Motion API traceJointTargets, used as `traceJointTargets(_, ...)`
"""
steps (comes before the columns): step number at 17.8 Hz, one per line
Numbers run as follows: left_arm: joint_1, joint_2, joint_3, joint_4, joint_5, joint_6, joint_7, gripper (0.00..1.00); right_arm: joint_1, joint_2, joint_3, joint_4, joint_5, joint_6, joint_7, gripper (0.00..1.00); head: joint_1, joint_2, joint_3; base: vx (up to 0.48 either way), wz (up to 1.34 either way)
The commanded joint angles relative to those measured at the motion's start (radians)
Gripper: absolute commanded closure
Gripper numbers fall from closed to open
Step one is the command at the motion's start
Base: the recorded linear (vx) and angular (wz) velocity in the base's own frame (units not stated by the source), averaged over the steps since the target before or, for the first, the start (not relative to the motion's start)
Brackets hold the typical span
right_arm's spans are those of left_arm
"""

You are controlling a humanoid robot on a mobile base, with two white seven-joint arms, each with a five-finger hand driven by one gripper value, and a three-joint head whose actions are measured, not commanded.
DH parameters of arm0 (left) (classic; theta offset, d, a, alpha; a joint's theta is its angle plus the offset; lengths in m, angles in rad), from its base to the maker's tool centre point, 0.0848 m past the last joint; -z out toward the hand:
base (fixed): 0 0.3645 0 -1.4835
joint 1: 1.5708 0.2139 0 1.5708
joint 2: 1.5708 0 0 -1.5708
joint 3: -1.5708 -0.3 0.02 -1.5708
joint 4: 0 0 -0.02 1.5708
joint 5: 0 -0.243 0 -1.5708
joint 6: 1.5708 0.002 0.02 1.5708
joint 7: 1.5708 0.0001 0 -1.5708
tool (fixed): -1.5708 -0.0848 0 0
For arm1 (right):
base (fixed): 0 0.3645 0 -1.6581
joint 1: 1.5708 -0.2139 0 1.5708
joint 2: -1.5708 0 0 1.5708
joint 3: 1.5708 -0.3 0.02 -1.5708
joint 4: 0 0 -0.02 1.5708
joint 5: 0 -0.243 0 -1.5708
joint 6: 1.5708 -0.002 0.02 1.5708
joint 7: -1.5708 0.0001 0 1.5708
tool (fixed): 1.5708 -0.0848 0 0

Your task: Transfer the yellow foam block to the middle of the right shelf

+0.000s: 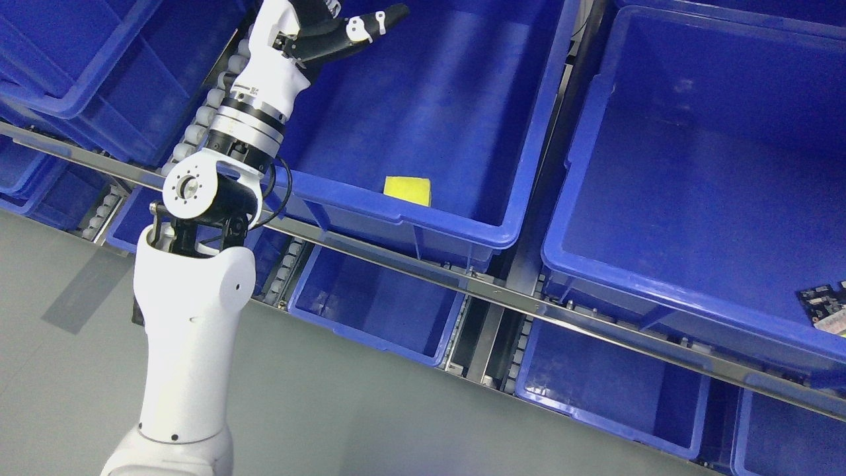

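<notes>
A yellow foam block [408,190] lies in the near part of the middle-shelf blue bin [429,99], against its front wall. My left arm comes up from the lower left and its hand [344,30] is raised at the top of the picture, over the far left part of that same bin. Its fingers [380,20] are stretched out and hold nothing. The hand is well above and left of the block, apart from it. A second large blue bin [694,165] stands to the right on the same shelf level. My right arm is not in view.
A metal shelf rail [462,281] runs diagonally below the bins. More blue bins sit on the lower shelf [370,304] and at upper left [79,53]. A small dark circuit board [823,301] lies in the right bin's corner. Grey floor [330,410] is below.
</notes>
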Motion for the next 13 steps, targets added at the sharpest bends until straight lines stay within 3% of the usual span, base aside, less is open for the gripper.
traceJointTargets(1,0.020,0.017,0.024,-0.023,0.000,0.006,0.003,0.00,0.002,-0.017,0.000,-0.017,0.003,0.001,0.000,0.00,0.0000,0.000,0.000,0.000,0.00)
traceJointTargets(13,0.020,0.017,0.019,-0.021,0.000,0.005,0.002,0.00,0.002,-0.017,0.000,-0.017,0.003,0.001,0.000,0.00,0.0000,0.000,0.000,0.000,0.00)
